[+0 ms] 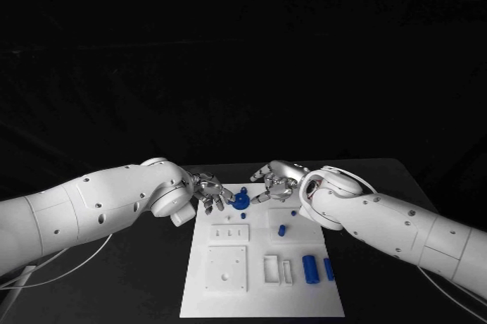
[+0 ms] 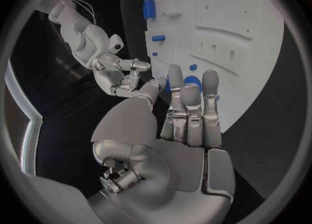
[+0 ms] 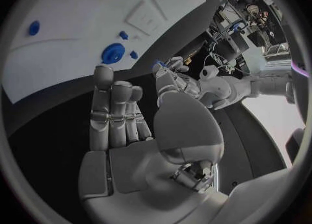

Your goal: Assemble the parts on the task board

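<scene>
White board (image 1: 229,296) is seen from the head, a blue disc (image 1: 241,202) at its far end between the left hand (image 1: 211,194) and right hand (image 1: 274,184). The left hand pinches a small blue piece; the right hand holds nothing.

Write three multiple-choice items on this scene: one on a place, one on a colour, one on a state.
1. Where is the round blue piece?
A. At the board's far end, between the left hand and the right hand
B. At the board's near end
C. Off the board

2. What colour is the board?
A. Blue
B. White
C. Grey

3. What is the right hand doing?
A. Gripping a blue piece
B. Pressing flat on the board
C. Holding nothing, fingers straight

Answers: 1 A, the head view shows it between the hands; 2 B, the board is plainly white; 3 C, the right wrist view shows bare, straight fingers.
</scene>
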Available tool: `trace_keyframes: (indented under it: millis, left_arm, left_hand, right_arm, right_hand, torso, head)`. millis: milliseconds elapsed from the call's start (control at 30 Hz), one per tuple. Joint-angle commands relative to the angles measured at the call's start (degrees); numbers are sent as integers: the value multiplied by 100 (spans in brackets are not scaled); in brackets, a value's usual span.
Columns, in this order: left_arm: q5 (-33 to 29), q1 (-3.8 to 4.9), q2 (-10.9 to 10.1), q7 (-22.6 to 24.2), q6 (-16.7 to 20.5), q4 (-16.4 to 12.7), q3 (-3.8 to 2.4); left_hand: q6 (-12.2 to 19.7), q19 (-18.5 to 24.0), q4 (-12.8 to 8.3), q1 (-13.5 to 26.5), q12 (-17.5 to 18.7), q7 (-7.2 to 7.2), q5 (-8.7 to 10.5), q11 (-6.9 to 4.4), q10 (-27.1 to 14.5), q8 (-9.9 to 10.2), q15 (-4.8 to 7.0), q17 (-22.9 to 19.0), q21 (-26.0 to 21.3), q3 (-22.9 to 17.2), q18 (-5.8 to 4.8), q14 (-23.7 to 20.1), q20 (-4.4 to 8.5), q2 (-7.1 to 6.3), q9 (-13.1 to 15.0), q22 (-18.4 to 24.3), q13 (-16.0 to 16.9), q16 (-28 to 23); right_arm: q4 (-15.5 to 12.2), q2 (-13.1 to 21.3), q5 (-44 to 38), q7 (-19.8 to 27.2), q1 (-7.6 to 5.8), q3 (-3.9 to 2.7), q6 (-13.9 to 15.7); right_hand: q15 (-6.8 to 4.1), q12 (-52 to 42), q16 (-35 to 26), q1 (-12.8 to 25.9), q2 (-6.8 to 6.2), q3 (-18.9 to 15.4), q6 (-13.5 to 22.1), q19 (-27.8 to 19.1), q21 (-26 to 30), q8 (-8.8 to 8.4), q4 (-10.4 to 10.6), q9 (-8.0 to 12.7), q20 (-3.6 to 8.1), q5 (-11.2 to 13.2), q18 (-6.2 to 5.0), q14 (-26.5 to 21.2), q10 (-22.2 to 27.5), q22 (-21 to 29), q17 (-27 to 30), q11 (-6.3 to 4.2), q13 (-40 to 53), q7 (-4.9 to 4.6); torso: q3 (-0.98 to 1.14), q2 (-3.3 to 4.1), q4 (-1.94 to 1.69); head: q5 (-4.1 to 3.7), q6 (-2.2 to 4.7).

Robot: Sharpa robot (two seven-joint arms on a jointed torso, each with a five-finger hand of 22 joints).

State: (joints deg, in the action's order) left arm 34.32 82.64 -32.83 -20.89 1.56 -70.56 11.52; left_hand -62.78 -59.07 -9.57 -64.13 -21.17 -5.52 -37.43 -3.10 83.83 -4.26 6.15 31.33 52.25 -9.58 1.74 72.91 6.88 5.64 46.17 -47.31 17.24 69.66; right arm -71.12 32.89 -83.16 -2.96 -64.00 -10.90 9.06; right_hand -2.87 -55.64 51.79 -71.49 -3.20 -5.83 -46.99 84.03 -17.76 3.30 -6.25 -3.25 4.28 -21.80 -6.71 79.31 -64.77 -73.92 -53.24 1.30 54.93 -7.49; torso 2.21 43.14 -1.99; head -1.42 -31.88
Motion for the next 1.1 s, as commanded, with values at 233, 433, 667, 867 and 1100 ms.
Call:
trace_keyframes:
  millis: [233, 433, 667, 867, 1100]
  left_arm:
    - [703, 0, -92, -580, 121, -98, 59]
    - [1238, -4, -136, -814, 238, -251, 154]
    - [1603, -98, -118, -1009, 412, -393, 215]
    - [1787, -242, -93, -1049, 588, -447, 224]
    - [1987, -383, -66, -1032, 717, -492, 227]
  left_hand:
    - [-576, -27, -516, 75, 67, 491, -22, -37, 156, 32, 12, 79, 30, -405, 105, 84, 42, 12, 394, -34, -1, 11]
    - [-661, -104, -583, 106, 69, 511, -241, -63, 234, 23, 37, 126, 25, -405, 108, 164, 64, -49, 337, -50, 2, 9]
    - [-745, -337, -628, 201, -51, 543, -376, -96, 249, 27, 72, 249, -316, -484, 73, 272, 103, -99, 326, -252, 24, -34]
    - [-798, -452, -614, 228, -134, 563, -385, -105, 257, 24, 84, 371, -573, -477, 56, 323, 115, -121, 335, -583, 28, -49]
    - [-917, -617, -603, 260, -261, 605, -382, -120, 275, 22, 105, 627, -888, -455, 38, 438, 132, -138, 284, -958, 33, 4]
  right_arm:
    - [-104, 642, 730, 285, 33, -123, 430]
    - [169, 789, 1421, 362, 6, -279, 893]
    - [703, 736, 2051, 426, -88, -380, 1279]
    - [979, 634, 2258, 473, -161, -397, 1408]
    - [1102, 537, 2328, 484, -200, -403, 1425]
  right_hand:
    - [-24, 128, -92, 8, 96, -37, -517, 169, 357, 8, -70, -16, -20, -319, -33, -53, 115, 58, 114, -40, -385, 47]
    - [-34, 120, -115, 103, 109, -59, -588, 180, 493, 11, -59, -19, -9, -490, -30, -30, 96, 101, 154, -52, -451, 58]
    - [-40, 104, -127, 192, 94, -70, -642, 190, 548, 13, -70, -21, -2, -570, -26, -20, 94, 129, 184, -59, -501, 67]
    - [-42, 102, -132, 195, 106, -61, -653, 188, 584, 14, -86, -22, 0, -603, -26, -21, 100, 144, 194, -61, -515, 68]
    - [-42, 97, -135, 206, 111, -52, -650, 189, 595, 13, -103, -22, 1, -614, -23, -23, 102, 154, 202, -62, -526, 69]
  torso:
    - [3, -22, 41]
    - [20, -61, 49]
    - [45, -107, 12]
    - [48, -126, -7]
    - [52, -113, 5]
  head:
    - [31, -38]
    - [-15, -83]
    - [-41, -217]
    - [-57, -321]
    - [-69, -391]
